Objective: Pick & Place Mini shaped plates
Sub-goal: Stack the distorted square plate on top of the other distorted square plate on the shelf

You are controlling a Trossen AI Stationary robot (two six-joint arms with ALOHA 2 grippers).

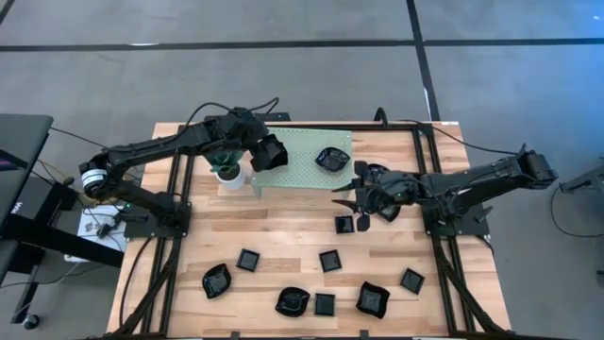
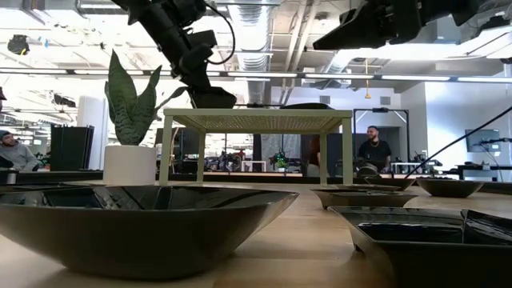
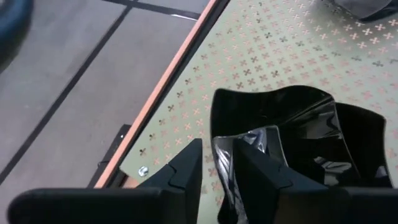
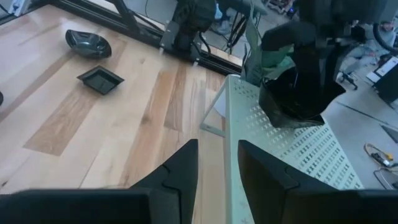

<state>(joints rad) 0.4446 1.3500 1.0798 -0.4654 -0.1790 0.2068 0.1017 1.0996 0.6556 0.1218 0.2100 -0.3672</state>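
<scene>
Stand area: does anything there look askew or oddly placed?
One plate sits tilted at the left end of the stand, in the left gripper's jaws; the other plate lies flat. Nothing spilled.

Both arms are black throughout: the left arm (image 1: 160, 146) is built of slim tubular links with bulkier, rounded joint housings, one white-and-silver ring-shaped joint at its elbow, and thin black cables looping loosely off its upper links. The right arm (image 1: 472, 179) matches it in matte black, with blocky joint housings and a dark cable trailing off behind its far end. Each wrist ends in two flat, angular black fingers (image 3: 186, 171) with bevelled, wedge-like tips, mounted on a straight black crossbar, the same shape as the right arm's fingers (image 4: 180, 168).
</scene>
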